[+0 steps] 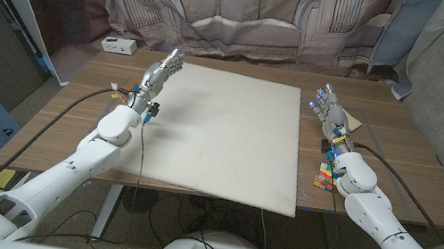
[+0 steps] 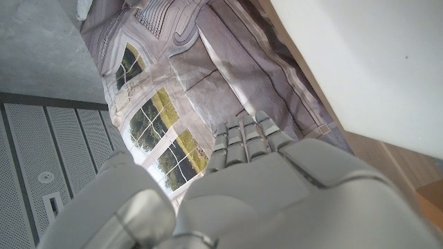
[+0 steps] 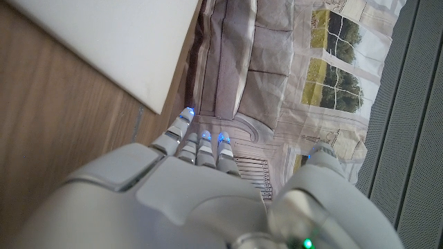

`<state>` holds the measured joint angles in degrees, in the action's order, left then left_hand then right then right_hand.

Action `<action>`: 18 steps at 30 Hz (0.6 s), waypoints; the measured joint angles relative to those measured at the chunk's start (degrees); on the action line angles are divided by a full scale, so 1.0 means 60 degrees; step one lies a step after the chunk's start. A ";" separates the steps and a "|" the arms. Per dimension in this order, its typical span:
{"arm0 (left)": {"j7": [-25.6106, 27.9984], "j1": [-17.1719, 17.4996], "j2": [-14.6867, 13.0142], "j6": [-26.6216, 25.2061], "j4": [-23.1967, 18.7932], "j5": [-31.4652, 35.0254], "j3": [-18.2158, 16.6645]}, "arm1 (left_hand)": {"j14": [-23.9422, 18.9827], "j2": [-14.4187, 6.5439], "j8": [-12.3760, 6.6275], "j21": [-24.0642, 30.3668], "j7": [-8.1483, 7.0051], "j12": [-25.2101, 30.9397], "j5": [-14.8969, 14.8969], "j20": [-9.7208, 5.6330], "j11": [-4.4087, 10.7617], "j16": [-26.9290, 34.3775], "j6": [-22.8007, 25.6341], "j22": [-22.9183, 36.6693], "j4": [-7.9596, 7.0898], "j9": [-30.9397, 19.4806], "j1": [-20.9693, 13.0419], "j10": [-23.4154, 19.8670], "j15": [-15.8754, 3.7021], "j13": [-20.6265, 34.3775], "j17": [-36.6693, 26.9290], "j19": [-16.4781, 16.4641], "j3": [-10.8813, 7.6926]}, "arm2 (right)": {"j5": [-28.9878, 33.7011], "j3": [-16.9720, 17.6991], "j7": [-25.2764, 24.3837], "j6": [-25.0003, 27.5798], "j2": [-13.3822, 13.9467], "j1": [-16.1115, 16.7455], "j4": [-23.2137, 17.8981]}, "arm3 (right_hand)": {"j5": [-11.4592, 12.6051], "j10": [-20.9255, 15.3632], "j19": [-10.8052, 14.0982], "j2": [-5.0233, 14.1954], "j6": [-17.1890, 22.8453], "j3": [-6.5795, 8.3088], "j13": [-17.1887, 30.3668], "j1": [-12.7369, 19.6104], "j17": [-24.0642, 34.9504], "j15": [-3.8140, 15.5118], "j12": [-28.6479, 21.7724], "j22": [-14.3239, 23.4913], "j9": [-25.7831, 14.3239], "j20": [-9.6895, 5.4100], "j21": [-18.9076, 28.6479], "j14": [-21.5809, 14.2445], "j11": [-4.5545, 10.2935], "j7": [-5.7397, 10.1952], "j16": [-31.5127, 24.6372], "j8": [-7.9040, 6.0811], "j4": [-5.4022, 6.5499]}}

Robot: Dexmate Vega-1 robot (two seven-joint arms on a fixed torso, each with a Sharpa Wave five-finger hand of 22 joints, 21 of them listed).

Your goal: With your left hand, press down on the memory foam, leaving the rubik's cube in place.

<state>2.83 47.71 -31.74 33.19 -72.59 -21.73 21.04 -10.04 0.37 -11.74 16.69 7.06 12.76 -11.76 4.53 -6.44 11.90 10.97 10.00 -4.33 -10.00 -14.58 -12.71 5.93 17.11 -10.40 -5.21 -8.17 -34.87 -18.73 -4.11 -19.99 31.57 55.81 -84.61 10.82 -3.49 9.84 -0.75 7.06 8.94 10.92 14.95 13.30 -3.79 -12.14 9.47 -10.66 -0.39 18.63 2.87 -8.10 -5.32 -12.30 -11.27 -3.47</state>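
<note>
A: Which step is in hand now?

B: I think it is the approach. The left hand (image 1: 161,72) is near the left far corner of the memory foam (image 1: 225,134), the big white pad that lies flat on the wooden table (image 1: 399,145). The fingers are stretched out and a little apart, and they hold nothing. The hand does not touch the foam yet; I see no dent in it.

A: And the rubik's cube?

B: The rubik's cube (image 1: 323,174) is on the table just beside the right edge of the foam, partly hidden by the right arm. The right hand (image 1: 330,109) waits further back beside the same edge, fingers apart, with nothing in it.

A: What does the next move need?

B: In my judgement, the left hand should go inward over the foam, turn the palm down and push straight down. It is well apart from the cube, so the cube should stay in its place.
</note>
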 measured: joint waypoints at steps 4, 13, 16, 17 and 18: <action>0.0121 -0.0033 -0.0008 0.0081 0.0010 0.0378 0.0044 | -0.0051 0.0000 0.0000 0.0000 -0.0019 0.0000 0.0000 0.0030 -0.0011 0.0000 0.0085 0.0000 0.0039 0.0000 0.0000 -0.0090 -0.0051 -0.0018 -0.0001 -0.0072 0.0040 | 0.0008 0.0018 -0.0043 0.0000 -0.0007 0.0016 0.0000 | 0.0000 0.0000 0.0000 0.0000 0.0000 0.0000 0.0001 0.0000 0.0000 0.0000 0.0000 0.0000 0.0000 0.0000 0.0000 0.0000 0.0000 0.0000 0.0000 0.0000 0.0000; 0.0652 -0.0179 -0.0236 0.0097 -0.0127 0.1557 0.0319 | -0.0222 -0.0008 0.0000 0.0000 0.0016 0.0058 0.0000 0.0022 0.0031 0.0000 0.0223 0.0000 0.0077 0.0000 -0.0085 -0.0208 -0.0085 -0.0106 -0.0001 -0.0162 0.0002 | 0.0044 0.0054 -0.0149 -0.0009 -0.0006 0.0086 -0.0059 | 0.0000 0.0001 -0.0001 0.0000 -0.0001 0.0000 0.0001 0.0000 0.0001 -0.0051 0.0000 0.0000 -0.0001 -0.0001 -0.0037 -0.0052 0.0001 0.0000 0.0000 0.0000 0.0000; 0.0802 -0.0186 -0.0312 0.0076 -0.0230 0.1842 0.0376 | -0.0221 -0.0024 0.0000 0.0000 0.0015 0.0074 0.0000 0.0000 0.0000 0.0000 0.0222 0.0000 0.0077 0.0000 -0.0101 -0.0240 -0.0085 -0.0106 -0.0001 -0.0184 0.0002 | 0.0050 0.0062 -0.0189 -0.0009 -0.0002 0.0123 -0.0096 | 0.0000 0.0001 -0.0001 0.0016 0.0000 0.0000 0.0001 -0.0016 0.0001 -0.0051 0.0000 -0.0001 -0.0001 0.0000 -0.0037 -0.0052 0.0001 0.0000 0.0000 0.0000 0.0000; 0.0802 -0.0186 -0.0333 0.0076 -0.0260 0.1842 0.0394 | -0.0234 -0.0024 0.0000 0.0000 0.0016 0.0074 0.0000 0.0000 0.0000 0.0000 0.0222 0.0000 0.0077 0.0000 -0.0101 -0.0239 -0.0098 -0.0110 -0.0001 -0.0184 0.0002 | 0.0053 0.0062 -0.0202 -0.0008 -0.0002 0.0123 -0.0096 | 0.0000 0.0001 -0.0001 0.0030 -0.0001 0.0000 0.0001 -0.0029 0.0001 -0.0051 0.0000 -0.0001 -0.0001 0.0000 -0.0037 -0.0052 0.0001 0.0000 0.0000 0.0000 0.0000; 0.0880 -0.0187 -0.0355 0.0045 -0.0293 0.2001 0.0412 | -0.0262 -0.0024 0.0000 0.0000 0.0011 0.0074 0.0000 -0.0001 0.0037 0.0000 0.0227 0.0000 0.0077 0.0000 -0.0101 -0.0276 -0.0126 -0.0137 -0.0001 -0.0184 0.0002 | 0.0056 0.0070 -0.0216 -0.0009 -0.0001 0.0153 -0.0117 | 0.0000 0.0001 -0.0001 0.0030 0.0000 0.0000 0.0001 -0.0030 0.0001 -0.0051 0.0000 -0.0001 -0.0001 0.0000 -0.0037 -0.0052 0.0001 0.0000 0.0000 0.0000 0.0000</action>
<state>8.11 46.59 -33.87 33.46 -74.35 -9.72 23.51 -11.62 0.22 -11.74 16.69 7.13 13.20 -11.76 4.53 -6.22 11.90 12.33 10.00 -3.87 -10.00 -15.18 -14.36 5.18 16.29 -10.41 -6.32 -8.15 -34.53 -18.31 -5.41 -20.05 31.56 56.73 -85.31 10.82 -3.48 9.83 -0.56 7.06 8.94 10.93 14.77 13.30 -4.10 -12.14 9.46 -10.66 -0.39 18.40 2.55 -8.09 -5.31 -12.30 -11.27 -3.47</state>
